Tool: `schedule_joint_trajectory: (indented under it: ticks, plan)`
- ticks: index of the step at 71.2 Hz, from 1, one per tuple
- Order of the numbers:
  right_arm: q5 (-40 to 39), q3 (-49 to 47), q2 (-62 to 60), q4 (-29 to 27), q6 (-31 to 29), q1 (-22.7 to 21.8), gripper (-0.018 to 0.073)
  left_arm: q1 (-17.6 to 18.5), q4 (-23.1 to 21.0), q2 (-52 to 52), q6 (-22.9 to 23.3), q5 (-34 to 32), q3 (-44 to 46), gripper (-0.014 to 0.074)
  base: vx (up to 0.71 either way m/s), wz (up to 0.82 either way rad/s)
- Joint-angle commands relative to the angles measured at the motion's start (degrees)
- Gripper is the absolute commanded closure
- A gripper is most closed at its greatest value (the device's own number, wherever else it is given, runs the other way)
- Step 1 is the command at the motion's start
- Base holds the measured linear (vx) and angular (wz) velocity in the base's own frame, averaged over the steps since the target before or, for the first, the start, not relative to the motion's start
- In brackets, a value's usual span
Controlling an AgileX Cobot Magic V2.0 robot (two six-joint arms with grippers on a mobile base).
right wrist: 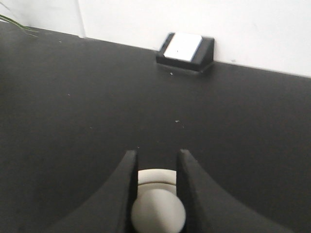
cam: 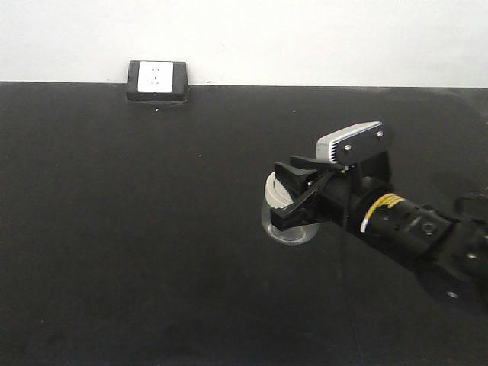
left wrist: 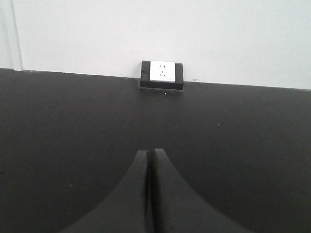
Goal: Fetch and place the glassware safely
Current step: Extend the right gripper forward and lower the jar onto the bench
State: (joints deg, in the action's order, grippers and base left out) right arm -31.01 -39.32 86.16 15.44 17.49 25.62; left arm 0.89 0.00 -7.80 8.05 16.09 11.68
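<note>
Between fingers (right wrist: 127, 171) of the right end effector (right wrist: 156, 159), the glass jar (right wrist: 156, 178)

Black socket box (cam: 157, 81) sits on black table (cam: 114, 229).

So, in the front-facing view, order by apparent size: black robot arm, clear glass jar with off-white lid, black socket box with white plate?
1. black robot arm, clearly largest.
2-3. clear glass jar with off-white lid and black socket box with white plate look alike; the right tool hides part of the jar.
</note>
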Motion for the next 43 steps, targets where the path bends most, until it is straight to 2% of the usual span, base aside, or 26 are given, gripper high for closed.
schedule_joint_trajectory:
  ticks: [1,22,32,43]
  plan:
    - [-11.34,-2.13,2.93,-4.83,-3.28,-0.27,0.0542,-0.04,-0.57,-0.63,0.18,-4.27,1.52,0.0603,0.0,0.0]
    - [-24.4,-2.13,15.19,-10.79,-12.45,-0.27,0.0508,-0.04,-0.57,-0.63,0.18,-4.27,1.52,0.0603,0.0,0.0]
    - [-27.86,-2.2,18.55,-10.91,-13.71,-0.27,0.0486,-0.04,-0.57,-0.63,0.18,-4.27,1.52,0.0603,0.0,0.0]
    - [-28.08,-3.12,20.6,-10.91,-13.71,-0.27,0.0465,-0.04,-0.57,-0.63,0.18,-4.27,1.52,0.0603,0.0,-0.01]
